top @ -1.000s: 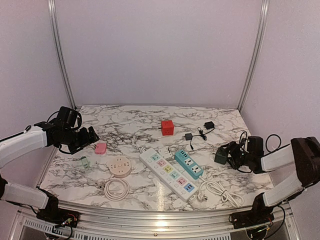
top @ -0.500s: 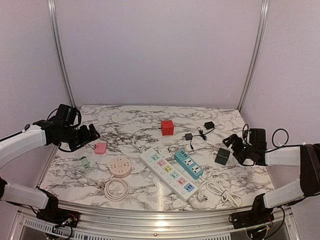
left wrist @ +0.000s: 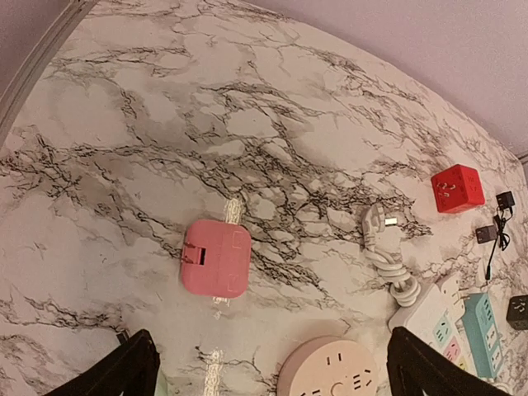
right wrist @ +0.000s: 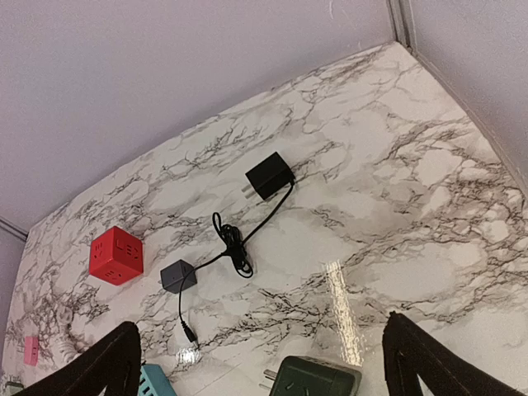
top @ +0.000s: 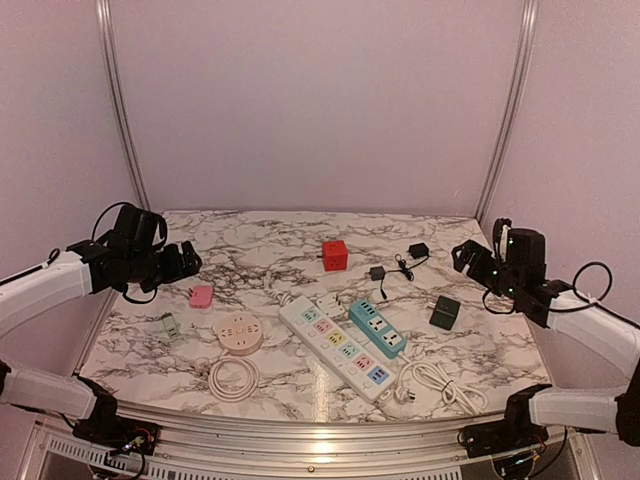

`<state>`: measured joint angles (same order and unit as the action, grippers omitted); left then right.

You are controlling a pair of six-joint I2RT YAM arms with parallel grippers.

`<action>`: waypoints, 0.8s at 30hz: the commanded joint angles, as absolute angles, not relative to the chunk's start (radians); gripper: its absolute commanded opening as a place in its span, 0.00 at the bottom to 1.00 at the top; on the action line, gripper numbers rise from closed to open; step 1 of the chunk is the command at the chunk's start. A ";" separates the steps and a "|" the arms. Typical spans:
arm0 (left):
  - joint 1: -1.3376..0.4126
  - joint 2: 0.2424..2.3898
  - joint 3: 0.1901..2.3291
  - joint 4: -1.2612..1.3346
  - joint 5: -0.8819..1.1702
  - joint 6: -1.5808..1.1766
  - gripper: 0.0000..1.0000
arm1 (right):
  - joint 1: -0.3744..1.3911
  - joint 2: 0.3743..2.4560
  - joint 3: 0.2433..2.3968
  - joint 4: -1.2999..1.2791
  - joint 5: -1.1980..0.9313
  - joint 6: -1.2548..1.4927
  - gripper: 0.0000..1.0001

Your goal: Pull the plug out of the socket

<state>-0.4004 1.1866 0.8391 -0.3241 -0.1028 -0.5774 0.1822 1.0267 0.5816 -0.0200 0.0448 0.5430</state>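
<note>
The dark green plug (top: pixel 445 313) lies loose on the marble, right of the teal socket strip (top: pixel 377 328) and apart from it. In the right wrist view the plug (right wrist: pixel 318 379) shows bare prongs pointing left. My right gripper (top: pixel 465 255) hangs open above and beyond the plug, with nothing between its fingers (right wrist: pixel 99 363). My left gripper (top: pixel 185 262) is open over the table's left side, above a pink plug (left wrist: pixel 216 257) and a round pink socket (left wrist: pixel 330 375). It holds nothing. The white socket strip (top: pixel 335 345) lies beside the teal one.
A red cube socket (top: pixel 335 255) stands mid-table. A black adapter (right wrist: pixel 269 175) and a grey block (right wrist: pixel 178 275) joined by a thin cord lie at the back right. A small green plug (top: pixel 170 326) and coiled white cables (top: pixel 232 378) lie near the front.
My right gripper opened, let go of the dark green plug, and rose back to the right. The plug stays on the table. The left gripper lifted slightly.
</note>
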 commanded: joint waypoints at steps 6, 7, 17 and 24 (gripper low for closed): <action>-0.395 1.074 0.782 -0.143 -0.540 -0.446 0.99 | 0.193 0.912 0.565 0.225 0.287 0.250 0.99; -0.388 1.067 0.749 -0.081 -0.543 -0.382 0.99 | 0.193 0.906 0.529 0.282 0.283 0.211 0.99; -0.273 1.039 0.393 0.463 -0.505 -0.129 0.99 | 0.038 1.015 0.260 0.807 0.276 0.066 0.98; -0.165 1.050 0.250 0.661 -0.474 -0.130 0.99 | 0.010 1.271 0.151 1.173 0.278 0.036 0.97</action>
